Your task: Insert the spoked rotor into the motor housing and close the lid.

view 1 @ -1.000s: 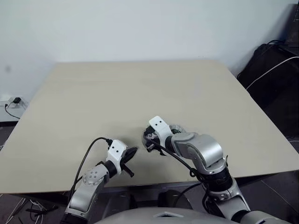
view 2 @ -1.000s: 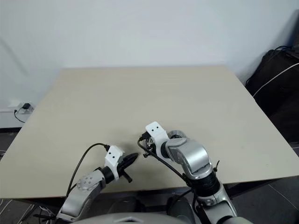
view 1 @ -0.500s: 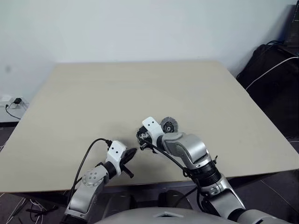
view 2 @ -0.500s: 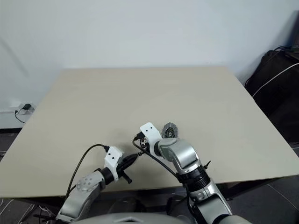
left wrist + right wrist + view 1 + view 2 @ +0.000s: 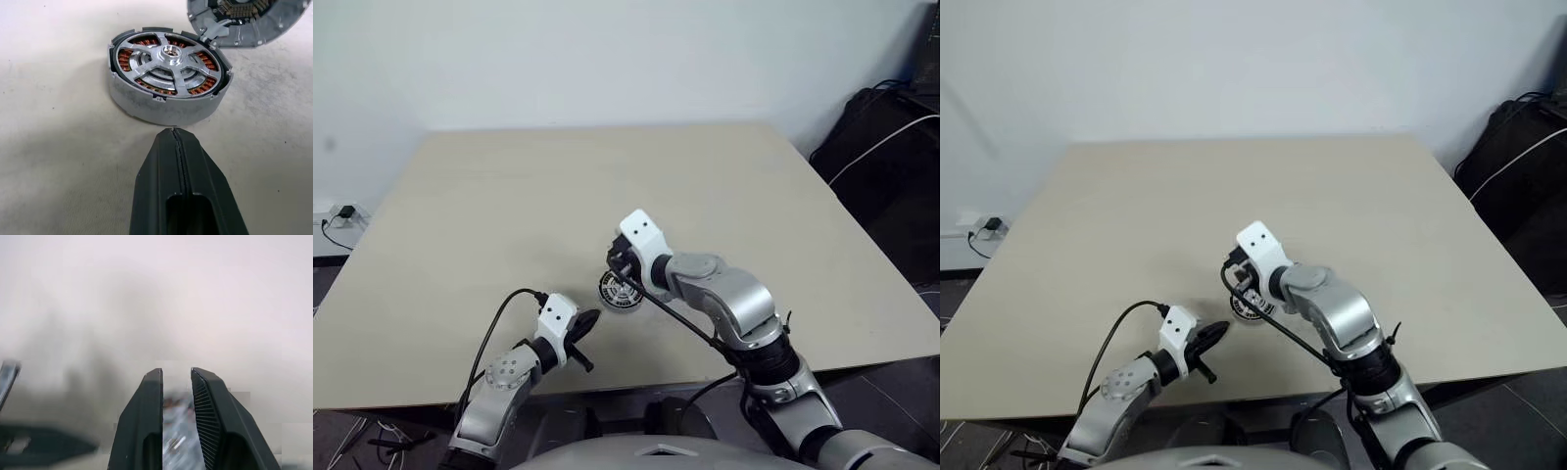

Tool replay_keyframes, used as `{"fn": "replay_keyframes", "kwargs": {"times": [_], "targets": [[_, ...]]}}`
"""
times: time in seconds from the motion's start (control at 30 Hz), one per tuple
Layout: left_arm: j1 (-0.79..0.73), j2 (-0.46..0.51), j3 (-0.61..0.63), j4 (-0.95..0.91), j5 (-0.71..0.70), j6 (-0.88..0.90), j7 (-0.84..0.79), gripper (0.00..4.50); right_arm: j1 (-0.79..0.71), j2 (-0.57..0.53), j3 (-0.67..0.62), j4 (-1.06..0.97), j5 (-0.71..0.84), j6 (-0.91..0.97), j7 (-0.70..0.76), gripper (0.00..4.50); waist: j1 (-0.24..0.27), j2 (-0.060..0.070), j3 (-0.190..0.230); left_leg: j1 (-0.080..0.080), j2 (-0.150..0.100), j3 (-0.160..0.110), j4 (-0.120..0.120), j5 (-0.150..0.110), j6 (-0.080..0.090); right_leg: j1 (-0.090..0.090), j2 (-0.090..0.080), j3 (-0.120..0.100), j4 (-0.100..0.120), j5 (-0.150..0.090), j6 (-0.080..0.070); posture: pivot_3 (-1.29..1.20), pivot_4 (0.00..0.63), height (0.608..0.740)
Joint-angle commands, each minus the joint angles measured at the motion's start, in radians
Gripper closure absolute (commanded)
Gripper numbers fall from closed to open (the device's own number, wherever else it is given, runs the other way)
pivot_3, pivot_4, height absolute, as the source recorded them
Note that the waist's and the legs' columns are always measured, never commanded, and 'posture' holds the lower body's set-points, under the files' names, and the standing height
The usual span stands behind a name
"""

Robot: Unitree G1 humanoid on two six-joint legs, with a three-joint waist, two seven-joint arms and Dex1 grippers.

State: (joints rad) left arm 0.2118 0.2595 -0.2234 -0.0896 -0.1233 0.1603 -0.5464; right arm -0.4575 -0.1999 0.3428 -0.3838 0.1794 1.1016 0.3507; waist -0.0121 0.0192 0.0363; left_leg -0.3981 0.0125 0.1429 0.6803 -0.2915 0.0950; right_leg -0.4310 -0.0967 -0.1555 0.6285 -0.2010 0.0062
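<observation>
A: From the head view, where is the motor housing [image 5: 618, 290]?
B: On the table [image 5: 489, 196], below the right gripper [image 5: 619, 266]; the left gripper [image 5: 590, 319] sits near.
A: Left wrist view?
B: Jaws shut, empty; spoked rotor [image 5: 168, 62] sits inside the housing, lid [image 5: 244, 19] just beside.
A: Right wrist view?
B: Jaws slightly parted, holding nothing.

My left claw [image 5: 174, 134] fingers pressed together, tips just short of motor housing [image 5: 168, 76] on table [image 5: 54, 147]. Spoked rotor [image 5: 171, 54] sits inside, copper windings visible. Lid [image 5: 244, 22] just behind, w/ edge raised.
</observation>
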Motion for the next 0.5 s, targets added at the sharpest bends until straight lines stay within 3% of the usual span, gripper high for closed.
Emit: {"fn": "replay_keyframes", "kwargs": {"times": [0.03, 0.3, 0.4, 0.5], "targets": [[-0.015, 0.002, 0.005, -0.025, -0.009, -0.013, -0.006, 4.50, -0.017, -0.003, -0.038, -0.044, 0.014, -0.062, 0.013, 4.46, 0.000, 0.000, 0.000, 0.000, 0.000, 0.000, 0.000, 0.000, 0.000, 0.000, 0.000, 0.000, 0.000, 0.000, 0.000, 0.00, 0.000, 0.740], [-0.019, 0.004, 0.002, -0.024, -0.009, -0.012, -0.006, 4.50, -0.016, -0.104, -0.061, 0.035, -0.185, -0.251, -0.134, 4.48, 0.001, -0.001, 0.000, 0.000, -0.001, 0.000, 0.002, 0.000, 0.000, 0.001, -0.001, 0.001, -0.001, -0.001, -0.002, 0.00, 0.000, 0.740], [-0.015, 0.006, 0.004, -0.028, -0.010, -0.012, -0.005, 4.50, 0.001, -0.207, -0.046, 0.083, -0.298, -0.268, -0.177, 4.48, 0.002, -0.001, 0.000, 0.000, -0.001, 0.001, 0.002, 0.000, 0.000, 0.001, -0.001, 0.001, -0.001, -0.001, -0.002, 0.00, 0.000, 0.740], [-0.012, 0.008, 0.007, -0.031, -0.009, -0.015, -0.001, 4.50, 0.056, -0.354, 0.002, 0.095, -0.376, -0.260, -0.124, 4.48, 0.004, -0.001, 0.001, 0.000, -0.001, 0.001, 0.001, 0.000, 0.000, 0.001, -0.001, 0.001, -0.001, -0.002, -0.003, 0.00, 0.000, 0.740]]}}
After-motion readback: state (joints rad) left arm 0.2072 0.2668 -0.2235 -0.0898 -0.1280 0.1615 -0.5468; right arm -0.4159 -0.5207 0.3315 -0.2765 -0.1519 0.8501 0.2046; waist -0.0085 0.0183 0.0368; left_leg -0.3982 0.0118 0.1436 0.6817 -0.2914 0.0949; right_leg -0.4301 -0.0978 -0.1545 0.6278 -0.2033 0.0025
